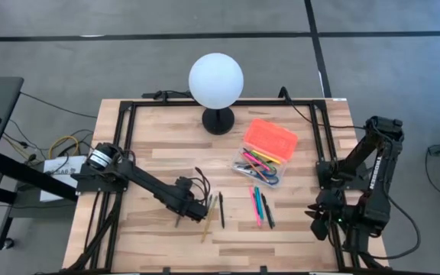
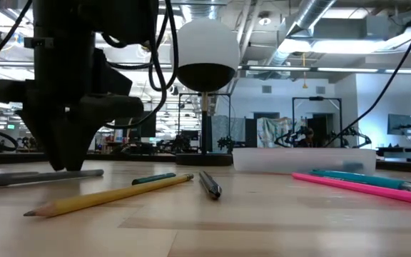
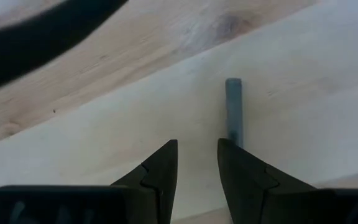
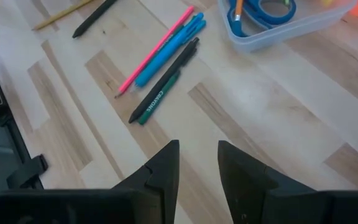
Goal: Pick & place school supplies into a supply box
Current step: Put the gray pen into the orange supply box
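Left gripper (image 1: 192, 203) low over the wooden table (image 1: 159, 145), its fingers (image 3: 160, 171) slightly spread with nothing between them; a grey pen (image 3: 234, 112) lies flat just beside one fingertip, outside the gap. Right gripper (image 1: 321, 221) waits near the table's right edge, fingers (image 4: 163, 168) likewise slightly parted and empty. The supply box (image 1: 266, 156), a clear tray with its orange lid (image 1: 270, 136) lying open beside it, sits right of centre and already holds blue-handled scissors (image 4: 263, 11) and several pens. Loose supplies remaining: a yellow pencil (image 2: 109, 196) and a black pen (image 2: 210, 184) near the left gripper; a pink pen (image 4: 157, 50), a blue pen (image 4: 169, 51) and a dark pen (image 4: 165, 81) between the arms. Risks, as judged: because the grey pen sits off the gap's centre line, closing now would likely miss it or flick it aside; a fingertip descending onto the thin barrel could roll it toward the yellow pencil; a narrow gap leaves little margin for error.
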`<state>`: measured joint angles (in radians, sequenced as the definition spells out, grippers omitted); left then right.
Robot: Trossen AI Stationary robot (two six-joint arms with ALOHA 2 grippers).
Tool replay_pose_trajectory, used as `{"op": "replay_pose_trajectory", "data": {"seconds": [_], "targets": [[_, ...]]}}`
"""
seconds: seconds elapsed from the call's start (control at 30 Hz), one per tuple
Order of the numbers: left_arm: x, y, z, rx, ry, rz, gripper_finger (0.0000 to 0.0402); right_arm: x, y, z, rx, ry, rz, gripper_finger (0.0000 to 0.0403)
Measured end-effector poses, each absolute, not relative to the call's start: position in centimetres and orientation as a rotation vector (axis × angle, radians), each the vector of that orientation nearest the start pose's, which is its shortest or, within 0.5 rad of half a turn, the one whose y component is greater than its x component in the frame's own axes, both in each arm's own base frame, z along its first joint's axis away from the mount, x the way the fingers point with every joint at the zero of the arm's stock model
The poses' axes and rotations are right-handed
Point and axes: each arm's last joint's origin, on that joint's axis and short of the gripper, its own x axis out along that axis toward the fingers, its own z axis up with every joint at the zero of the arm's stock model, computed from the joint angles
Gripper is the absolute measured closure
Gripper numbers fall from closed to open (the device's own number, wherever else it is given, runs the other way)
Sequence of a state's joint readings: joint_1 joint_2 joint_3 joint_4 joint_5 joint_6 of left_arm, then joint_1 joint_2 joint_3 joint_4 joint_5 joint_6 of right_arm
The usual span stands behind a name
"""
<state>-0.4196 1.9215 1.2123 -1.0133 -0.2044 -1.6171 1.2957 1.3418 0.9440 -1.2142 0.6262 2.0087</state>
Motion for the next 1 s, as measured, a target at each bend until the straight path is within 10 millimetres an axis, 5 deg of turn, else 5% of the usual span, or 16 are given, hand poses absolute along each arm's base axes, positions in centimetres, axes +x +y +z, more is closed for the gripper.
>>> {"op": "replay_pose_trajectory", "data": {"seconds": [0.3, 1.0], "targets": [[29.8, -12.7, 16.3, -0.762, 1.204, 0.977, 0.0291, 7.2, 19.3, 23.0, 0.49, 0.872, -0.48, 0.0301], [29.0, -12.5, 12.6, -0.899, 1.202, 0.879, 0.0291, 7.2, 19.3, 23.0, 0.489, 0.872, -0.479, 0.0301]]}}
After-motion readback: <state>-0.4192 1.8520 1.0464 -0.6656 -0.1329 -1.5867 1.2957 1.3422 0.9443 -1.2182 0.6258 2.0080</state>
